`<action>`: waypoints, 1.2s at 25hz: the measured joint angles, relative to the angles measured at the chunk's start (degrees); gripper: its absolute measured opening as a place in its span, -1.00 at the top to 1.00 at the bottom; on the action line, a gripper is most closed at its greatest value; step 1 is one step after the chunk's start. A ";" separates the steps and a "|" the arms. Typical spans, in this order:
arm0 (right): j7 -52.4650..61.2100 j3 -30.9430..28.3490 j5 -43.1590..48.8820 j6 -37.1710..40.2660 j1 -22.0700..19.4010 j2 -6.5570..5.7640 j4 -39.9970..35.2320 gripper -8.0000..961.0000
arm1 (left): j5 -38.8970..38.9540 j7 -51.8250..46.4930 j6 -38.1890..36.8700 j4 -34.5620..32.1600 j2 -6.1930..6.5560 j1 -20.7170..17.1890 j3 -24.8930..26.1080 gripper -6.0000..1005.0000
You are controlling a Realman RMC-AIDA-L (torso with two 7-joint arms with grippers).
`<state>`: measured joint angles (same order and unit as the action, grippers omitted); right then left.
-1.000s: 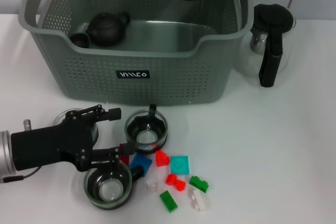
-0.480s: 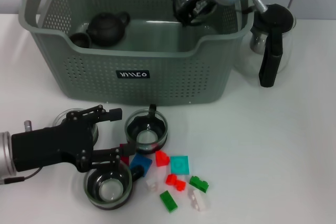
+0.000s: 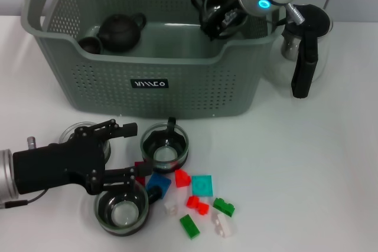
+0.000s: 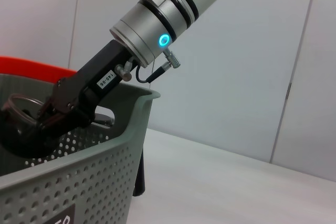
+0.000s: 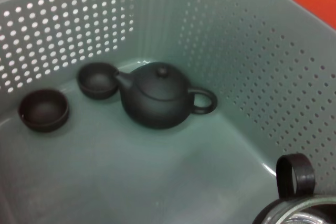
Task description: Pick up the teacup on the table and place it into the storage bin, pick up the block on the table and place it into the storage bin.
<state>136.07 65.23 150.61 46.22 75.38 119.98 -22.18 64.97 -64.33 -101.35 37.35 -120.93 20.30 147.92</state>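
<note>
My right gripper is shut on a glass teacup with a black handle, held over the back right of the grey-green storage bin. The left wrist view shows that gripper and the teacup just inside the bin's rim. The teacup's handle shows above the bin floor in the right wrist view. My left gripper is held open above the table over three more glass teacups. Coloured blocks, such as a blue one and a teal one, lie beside them.
Inside the bin sit a black teapot and two small dark cups. A glass pitcher with a black handle stands right of the bin. Red, green and white blocks are scattered near the front edge.
My right arm has come down and forward into view, lowering the teacup toward the inside of the bin. The left arm and the things on the table have not moved.
</note>
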 joint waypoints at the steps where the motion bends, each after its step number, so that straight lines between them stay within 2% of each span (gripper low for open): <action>1: -0.06 0.13 0.06 0.17 0.01 0.03 0.00 0.80 | 0.00 0.00 0.00 0.00 0.00 0.00 0.00 -0.71; 10: 0.79 2.73 0.00 0.96 0.07 0.08 -0.46 0.76 | 0.01 0.00 0.46 -0.73 0.00 -0.02 0.32 -0.71; 15: 0.79 1.92 -0.21 4.81 -0.76 -0.18 -4.17 0.30 | 0.04 0.00 0.46 -0.71 0.00 -0.18 1.37 -0.71; 17: 0.78 1.06 -0.38 8.54 -2.29 -0.23 -9.30 0.19 | 0.05 0.00 0.45 -0.70 0.00 -0.29 1.46 -0.71; 20: -0.22 -0.51 -3.02 17.15 -7.03 -0.15 -23.60 0.02 | 0.07 0.10 0.16 -0.69 0.00 -0.63 2.49 -0.71; 24: -1.65 -1.34 -14.00 32.04 -13.50 -1.45 -44.84 0.02 | 0.07 0.26 -0.07 -0.70 0.00 -0.71 3.79 -0.70; 27: -2.82 -1.08 -21.80 44.59 -17.52 -2.62 -55.90 0.02 | 0.08 -0.34 -0.32 -0.70 0.01 -0.68 5.48 -0.70; 30: -5.85 0.46 -24.47 55.05 -21.80 -2.22 -63.84 0.02 | 0.13 -1.35 -0.42 -0.70 0.19 -0.62 7.58 -0.70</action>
<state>130.22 65.69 126.14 101.27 53.58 117.75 -86.01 65.10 -65.68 -101.76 36.65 -120.74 19.68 155.51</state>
